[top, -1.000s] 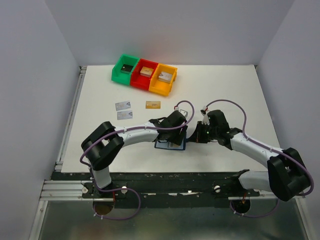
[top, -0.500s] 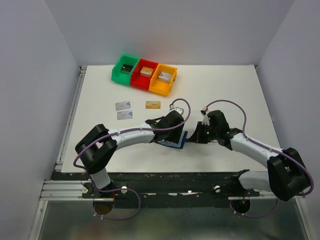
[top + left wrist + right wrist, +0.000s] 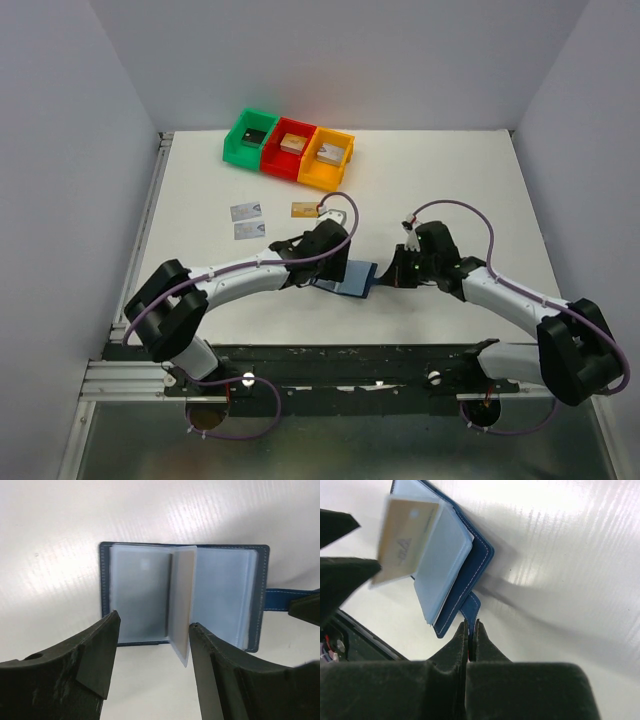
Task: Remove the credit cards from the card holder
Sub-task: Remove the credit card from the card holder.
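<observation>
With the strap [image 3: 470, 607] of the holder [image 3: 220, 595] pinched by the right gripper [image 3: 470, 630], the spread left gripper [image 3: 154, 622] is to push the upright sleeve with the card [image 3: 405, 542] over to the left.

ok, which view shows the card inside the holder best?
Right wrist: the tan-gold card faces the lens, logo visible. Left wrist sees its sleeve nearly edge-on. Top external shows only the card holder cover.

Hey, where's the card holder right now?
In the top view the card holder lies open at the table's near middle, right by the open left claw, its strap pinched by the right claw.
</observation>
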Motion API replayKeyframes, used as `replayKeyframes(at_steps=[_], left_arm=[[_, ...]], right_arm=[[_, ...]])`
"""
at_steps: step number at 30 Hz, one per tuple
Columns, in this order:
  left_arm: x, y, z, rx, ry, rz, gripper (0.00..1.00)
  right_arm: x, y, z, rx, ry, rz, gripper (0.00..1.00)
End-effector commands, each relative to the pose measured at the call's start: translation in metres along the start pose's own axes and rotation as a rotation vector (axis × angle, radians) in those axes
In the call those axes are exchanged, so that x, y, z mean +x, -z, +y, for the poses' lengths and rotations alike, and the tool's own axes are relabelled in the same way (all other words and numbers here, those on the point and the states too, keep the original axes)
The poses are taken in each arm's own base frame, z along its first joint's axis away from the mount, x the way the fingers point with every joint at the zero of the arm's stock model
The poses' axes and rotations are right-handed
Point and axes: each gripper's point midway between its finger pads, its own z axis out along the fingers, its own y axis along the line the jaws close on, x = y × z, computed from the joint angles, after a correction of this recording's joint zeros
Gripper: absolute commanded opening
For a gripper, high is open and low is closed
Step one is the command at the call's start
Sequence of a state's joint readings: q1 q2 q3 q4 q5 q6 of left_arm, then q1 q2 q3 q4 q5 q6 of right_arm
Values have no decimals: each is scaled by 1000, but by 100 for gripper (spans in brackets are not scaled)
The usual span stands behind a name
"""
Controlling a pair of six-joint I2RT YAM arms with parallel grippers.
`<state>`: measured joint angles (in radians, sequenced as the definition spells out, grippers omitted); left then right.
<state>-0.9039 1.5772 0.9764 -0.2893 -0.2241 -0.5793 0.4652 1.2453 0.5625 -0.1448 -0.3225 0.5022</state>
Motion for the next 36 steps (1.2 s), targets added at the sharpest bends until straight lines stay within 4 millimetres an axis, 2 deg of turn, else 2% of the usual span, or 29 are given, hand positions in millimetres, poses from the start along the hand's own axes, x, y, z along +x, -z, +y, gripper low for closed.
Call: replayKeyframes(at_steps=[1, 5, 11, 14, 17, 20, 22, 24, 26, 28, 31, 36], left_arm=[[-5, 10, 26, -61, 75, -43, 71], [-6, 15, 37, -73, 112, -60, 72], [-1, 20, 53, -85, 159, -62, 73], [-6, 24, 55, -66, 177, -87, 73], [-20, 29, 48, -2, 185, -127, 72], [-30, 30, 29, 126, 188, -162, 68], [-35, 28, 13, 226, 197, -172, 63], [-38, 24, -5, 322, 194, -167, 48], [-36, 17, -11, 350, 201, -142, 32], [-31, 11, -15, 373, 201, -123, 22], [-26, 2, -16, 376, 211, -101, 16], [-9, -17, -4, 307, 231, -51, 5]], right_arm=[[1, 6, -13, 73, 26, 1, 0], [-3, 10, -19, 127, 29, 1, 1], [-12, 24, -30, 235, 30, -13, 52], [-29, 38, -24, 256, 50, -58, 61], [-46, 50, -9, 220, 69, -113, 62], [-60, 50, 28, 28, 101, -179, 59], [-59, 43, 52, -118, 91, -170, 55], [-55, 31, 67, -222, 49, -130, 46], [-52, 18, 74, -288, -5, -101, 37], [-50, 5, 75, -326, -47, -93, 34], [-44, -10, 72, -346, -87, -69, 34], [-36, -30, 66, -355, -136, -18, 35]])
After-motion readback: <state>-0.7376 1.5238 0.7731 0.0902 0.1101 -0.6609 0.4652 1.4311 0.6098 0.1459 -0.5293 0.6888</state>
